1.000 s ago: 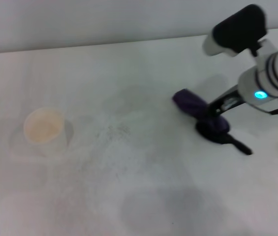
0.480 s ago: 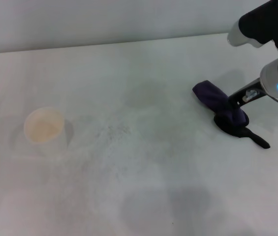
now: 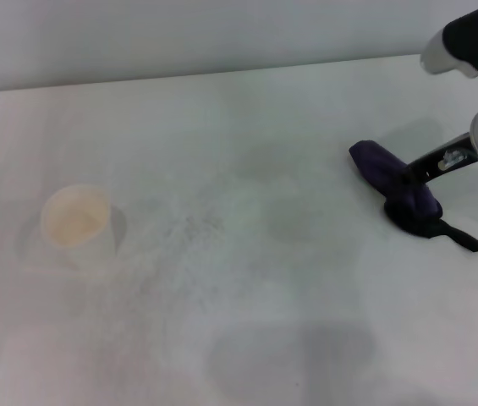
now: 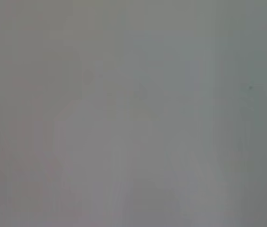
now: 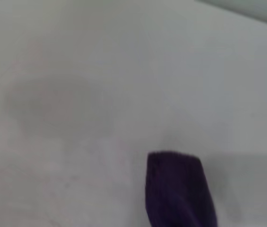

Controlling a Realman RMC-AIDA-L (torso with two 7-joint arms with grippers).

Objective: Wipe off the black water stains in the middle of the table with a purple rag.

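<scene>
My right gripper (image 3: 414,179) is clamped on the purple rag (image 3: 395,188), far right of the table (image 3: 222,321). Mid-table lies leftward. No dark blot visible. Left arm unseen.

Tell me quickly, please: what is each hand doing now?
Right hand: closed on the purple rag, at the table's right side.
Left hand: not in view.

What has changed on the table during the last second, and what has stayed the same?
The right pincer has carried the purple rag across the table toward the robot's right, away from the middle; the rag's black tail points ahead of it on the surface. The grip on the rag looks the same throughout. The paper cup on the robot's left has not moved. No dark blot shows in the middle.
</scene>
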